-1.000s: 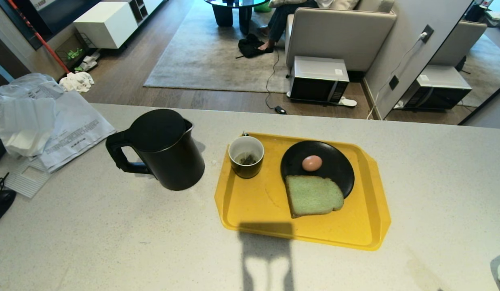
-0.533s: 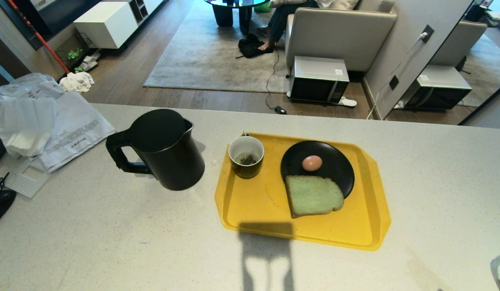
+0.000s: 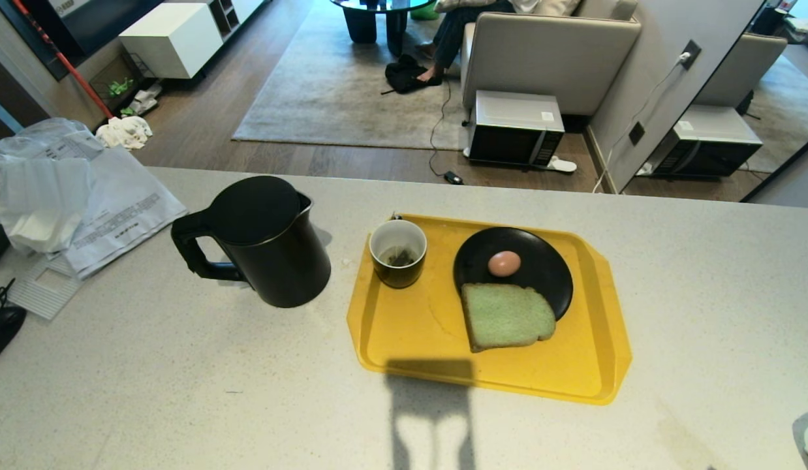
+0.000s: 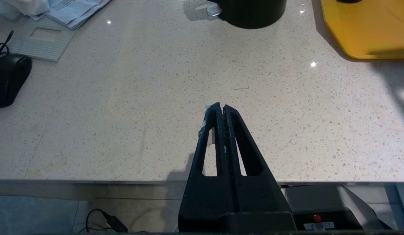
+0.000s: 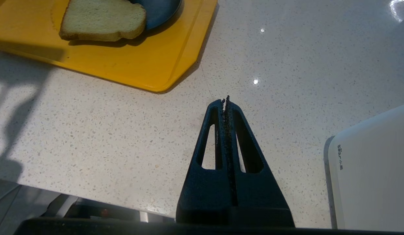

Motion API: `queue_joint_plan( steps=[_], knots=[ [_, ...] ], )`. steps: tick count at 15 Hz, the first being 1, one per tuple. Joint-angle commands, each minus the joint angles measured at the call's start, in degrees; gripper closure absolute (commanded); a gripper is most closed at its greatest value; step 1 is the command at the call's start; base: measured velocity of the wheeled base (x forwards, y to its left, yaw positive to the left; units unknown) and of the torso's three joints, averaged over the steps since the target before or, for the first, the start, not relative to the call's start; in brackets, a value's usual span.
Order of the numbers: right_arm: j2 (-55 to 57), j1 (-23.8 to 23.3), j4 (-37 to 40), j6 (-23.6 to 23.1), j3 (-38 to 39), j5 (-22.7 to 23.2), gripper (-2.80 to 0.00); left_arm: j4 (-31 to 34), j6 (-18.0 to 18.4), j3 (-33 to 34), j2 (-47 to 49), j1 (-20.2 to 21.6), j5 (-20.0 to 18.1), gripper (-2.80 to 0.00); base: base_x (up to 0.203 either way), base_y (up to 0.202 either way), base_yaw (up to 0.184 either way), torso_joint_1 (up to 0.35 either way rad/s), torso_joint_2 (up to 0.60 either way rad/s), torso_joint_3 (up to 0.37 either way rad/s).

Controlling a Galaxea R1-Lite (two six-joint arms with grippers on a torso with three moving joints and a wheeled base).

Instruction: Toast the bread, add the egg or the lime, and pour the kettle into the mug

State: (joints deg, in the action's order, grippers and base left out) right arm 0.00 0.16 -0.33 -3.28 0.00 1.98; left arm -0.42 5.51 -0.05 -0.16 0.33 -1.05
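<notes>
Nearest, left gripper (image 4: 221,107) and right gripper (image 5: 225,101) pressed closed, empty, above counter (image 3: 149,365). Farther, bread (image 3: 506,316) at six o'clock of egg (image 3: 504,263). Best pinched by crust edge, lifted level.

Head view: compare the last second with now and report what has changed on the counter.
Nothing visibly changed. The kettle stands on the counter beside the yellow tray, which holds the mug, the egg on the black plate, and the bread. Left gripper and right gripper are shut near the counter's front edge.
</notes>
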Motion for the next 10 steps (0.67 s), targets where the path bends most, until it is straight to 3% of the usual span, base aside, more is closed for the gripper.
queue_joint_plan(
  steps=[1,10],
  knots=[
    [0.0,0.0,0.0,-0.1,0.1,0.0,0.00,0.0,0.0,0.0,0.1,0.0,0.0,0.00,0.000,0.000,0.000,0.000,0.00,0.000],
    [0.0,0.0,0.0,-0.1,0.1,0.0,0.00,0.0,0.0,0.0,0.1,0.0,0.0,0.00,0.000,0.000,0.000,0.000,0.00,0.000]
  ],
)
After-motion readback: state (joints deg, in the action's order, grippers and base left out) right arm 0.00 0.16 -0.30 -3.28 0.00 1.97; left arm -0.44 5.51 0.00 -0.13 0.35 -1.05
